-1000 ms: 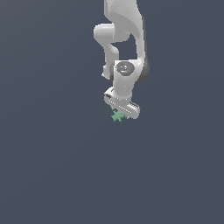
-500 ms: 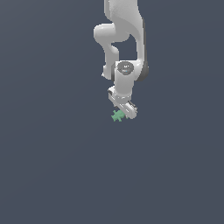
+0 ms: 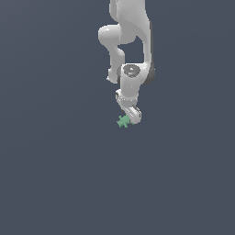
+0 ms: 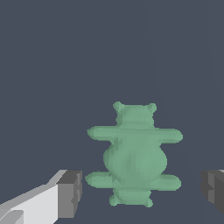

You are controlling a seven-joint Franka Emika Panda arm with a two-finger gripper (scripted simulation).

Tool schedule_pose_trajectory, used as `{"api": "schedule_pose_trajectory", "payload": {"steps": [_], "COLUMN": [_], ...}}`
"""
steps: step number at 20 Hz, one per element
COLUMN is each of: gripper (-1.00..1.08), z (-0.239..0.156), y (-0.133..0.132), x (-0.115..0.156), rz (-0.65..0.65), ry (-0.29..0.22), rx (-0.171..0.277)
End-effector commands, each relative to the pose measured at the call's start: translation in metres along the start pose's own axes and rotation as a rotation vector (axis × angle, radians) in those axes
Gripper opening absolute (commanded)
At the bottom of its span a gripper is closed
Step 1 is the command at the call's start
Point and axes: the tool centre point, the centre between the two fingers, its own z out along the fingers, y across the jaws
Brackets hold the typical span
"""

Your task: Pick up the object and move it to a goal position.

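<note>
Small mint-green pronged object [image 4: 134,155], rigid-looking and probably light, lies on the dark grey desk [image 3: 55,174] between the wide-open jaws of the white gripper [image 4: 142,190]; I'd grip the rounded body, not the prongs.

Glossy white moulded robot arm [image 3: 126,27], rounded bulbous link housings, soft grey shading. Wrist link carries a dark grey circular cap [image 3: 131,70] and a dark band down one edge. Small white blocky gripper [image 3: 132,117] at the tip. Wrist view: white angular finger bodies ending in dark grey square-faced rubbery pads [image 4: 70,193]. No cables, screws or markings visible.
</note>
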Motion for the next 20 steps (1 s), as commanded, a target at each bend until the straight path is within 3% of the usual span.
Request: {"api": "schedule_pose_trajectory", "payload": {"steps": [1,11,20], "gripper": [1.0,1.0,1.0], "z": [0.001,0.006,0.04], "y": [0.002,0.004,0.005], "x": [-0.001,-0.002,-0.002], "rz": [0.025,0.038,0.042], "ry": [0.001,0.002,0.002], "rx": [0.002,0.002,0.002]}}
